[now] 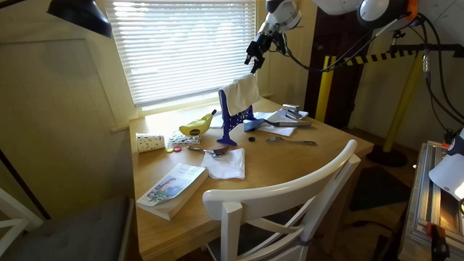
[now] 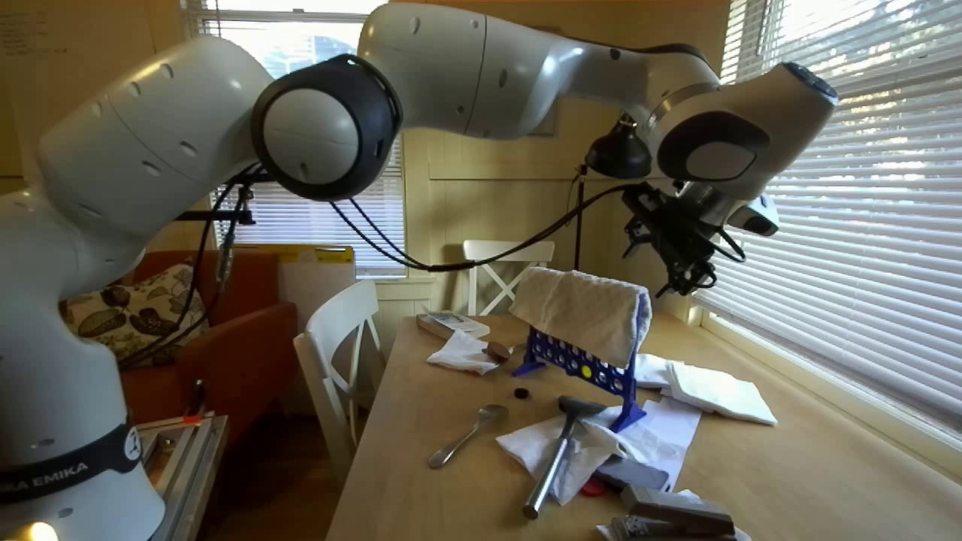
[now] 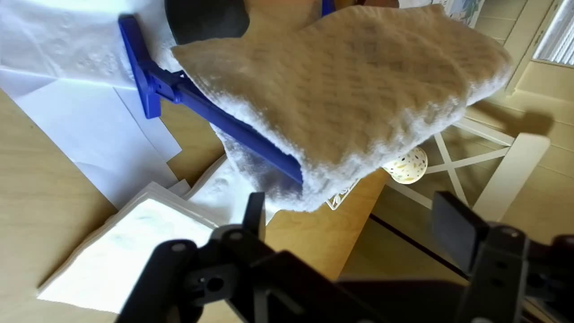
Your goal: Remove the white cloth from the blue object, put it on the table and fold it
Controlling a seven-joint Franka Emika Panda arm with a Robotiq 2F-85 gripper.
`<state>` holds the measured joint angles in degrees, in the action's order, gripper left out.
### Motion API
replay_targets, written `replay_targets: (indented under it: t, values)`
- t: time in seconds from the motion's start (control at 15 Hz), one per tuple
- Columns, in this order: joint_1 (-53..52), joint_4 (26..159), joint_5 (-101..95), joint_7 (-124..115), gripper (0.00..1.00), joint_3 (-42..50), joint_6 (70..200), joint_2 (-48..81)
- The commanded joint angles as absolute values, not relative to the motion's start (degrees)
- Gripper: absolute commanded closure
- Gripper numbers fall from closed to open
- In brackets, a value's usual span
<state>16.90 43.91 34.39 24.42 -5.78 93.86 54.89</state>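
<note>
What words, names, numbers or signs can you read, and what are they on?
"KA EMIKA": on the dark band round the robot's base; its start is cut off.
Round badge beside it: too small to read.
Book cover: print too small and blurry.
Faint marks, upper left of an exterior view: maybe writing, unreadable.
No readable numbers.

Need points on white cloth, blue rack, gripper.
White cloth (image 2: 577,312), in an exterior view: middle of its hanging side.
Blue rack (image 3: 244,136), in the wrist view: its exposed side post.
Gripper (image 3: 354,215), in the wrist view: midway between its open fingertips.
</note>
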Motion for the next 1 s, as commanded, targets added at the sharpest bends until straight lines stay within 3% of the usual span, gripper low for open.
replay_targets:
  t: [0.0,0.6,0.93]
  values:
    - [16.9,44.0,34.4,24.4,0.03,-5.8,93.8,54.9]
    - [17.4,41.8,35.8,21.8,0.02,-7.1,91.8,57.8]
    - [18.1,41.2,36.8,20.7,0.26,-7.6,92.5,57.9]
